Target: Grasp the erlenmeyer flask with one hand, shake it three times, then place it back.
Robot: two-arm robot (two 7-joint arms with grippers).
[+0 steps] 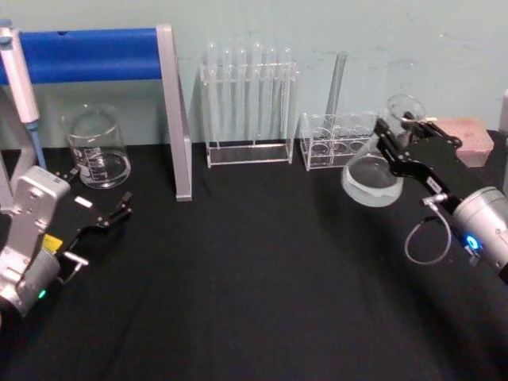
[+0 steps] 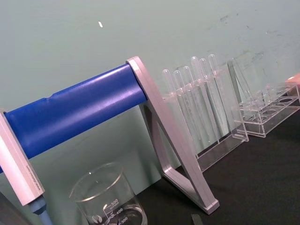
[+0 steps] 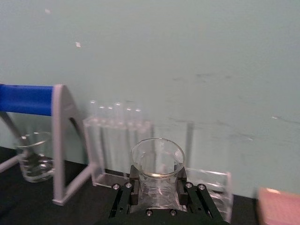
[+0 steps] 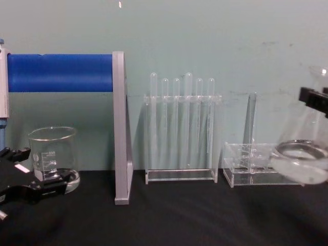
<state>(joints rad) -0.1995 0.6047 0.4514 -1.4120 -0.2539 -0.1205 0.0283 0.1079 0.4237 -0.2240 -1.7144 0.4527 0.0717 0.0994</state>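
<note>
Glass erlenmeyer flask (image 1: 370,181) appears lifted off the bench (image 1: 254,302) at its right rear, with the right end effector (image 1: 394,136) pinching its neck. We note the long axis is tilted, base toward centre. The left end effector (image 1: 119,208) sits spread and idle near the beaker (image 1: 97,151), well apart from the flask. Shaking falls to the right arm.

Item 1. Beaker (image 2: 108,199), far left: white graduation figures "400" and "300" are printed on the glass wall; a small emblem beside them cannot be made out.
Item 2. White pipette at the end of the blue bar (image 2: 75,110), far left: a line of fine print is carried along its edge, not legible.
Item 3. Flask (image 1: 370,179), right: any printed marks are unreadable.
Item 4. Yellow sticker (image 1: 52,243), near left: no wording can be read.
</note>
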